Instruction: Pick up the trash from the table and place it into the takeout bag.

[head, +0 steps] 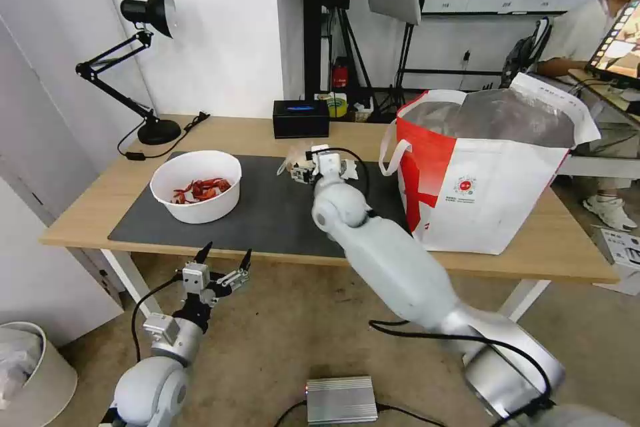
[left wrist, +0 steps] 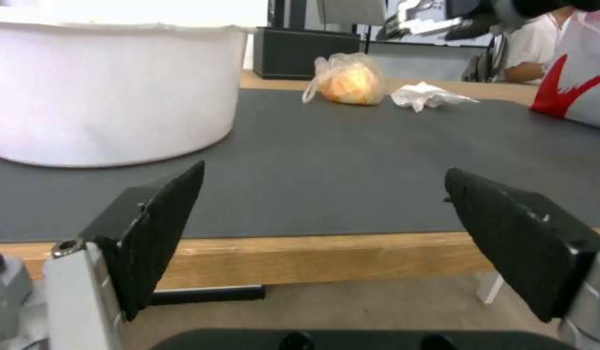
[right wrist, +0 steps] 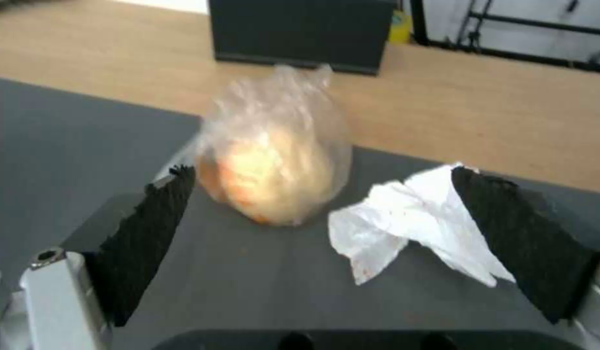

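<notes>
Right gripper (right wrist: 319,214) agape, seemingly above small bag (right wrist: 274,165).

White bowl (head: 196,187) with red scraps, dark grey mat (head: 267,213), seemingly orange-beige lump in clear bag (right wrist: 274,160).

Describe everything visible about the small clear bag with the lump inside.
The small clear bag is thin crinkled plastic, gathered at the top, holding a rounded beige-orange lump. It sits upright on the dark mat, in front of the black box, with the crumpled tissue close beside it. The open right gripper brackets both without visibly touching the bag.
</notes>
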Controlling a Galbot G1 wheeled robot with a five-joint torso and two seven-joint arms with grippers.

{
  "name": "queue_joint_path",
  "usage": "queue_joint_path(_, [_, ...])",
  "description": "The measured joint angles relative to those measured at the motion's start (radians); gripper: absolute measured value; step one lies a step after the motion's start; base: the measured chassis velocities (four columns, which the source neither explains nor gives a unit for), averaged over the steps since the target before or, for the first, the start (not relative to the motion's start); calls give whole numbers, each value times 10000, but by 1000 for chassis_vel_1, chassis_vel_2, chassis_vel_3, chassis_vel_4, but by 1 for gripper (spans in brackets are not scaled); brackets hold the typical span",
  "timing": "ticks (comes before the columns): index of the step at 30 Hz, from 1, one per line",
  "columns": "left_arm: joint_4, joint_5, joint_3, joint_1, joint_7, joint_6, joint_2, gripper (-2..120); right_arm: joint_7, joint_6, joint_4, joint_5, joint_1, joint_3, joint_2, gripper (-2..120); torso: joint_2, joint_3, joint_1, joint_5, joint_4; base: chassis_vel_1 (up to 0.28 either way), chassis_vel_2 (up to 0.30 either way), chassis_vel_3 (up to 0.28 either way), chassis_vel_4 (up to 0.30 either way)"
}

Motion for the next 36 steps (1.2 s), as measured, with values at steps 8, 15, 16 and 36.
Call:
queue_joint_path(8, [70,31,179,-45,1,-1,36,100,125,-175,-787,-236,218,294,193,100,0,0,-1,2,-4,0,0,0,0])
queue_joint_path(15, [125,54,253,-105,6,-10,48,100,200,-175,-1221,-292,326,367,204,100,0,0,-1,2,-5,0,0,0,0])
queue_joint_path(16, [127,57,262,-119,6,-11,43,100,221,-175,-1339,-293,362,411,234,100,0,-1,-2,3,-5,0,0,0,0])
queue_joint_path(36, [236,312,419,-112,26,-76,-214,100,-789,89,-3520,-264,1216,594,563,100,0,-1,-1,2,-3,0,0,0,0])
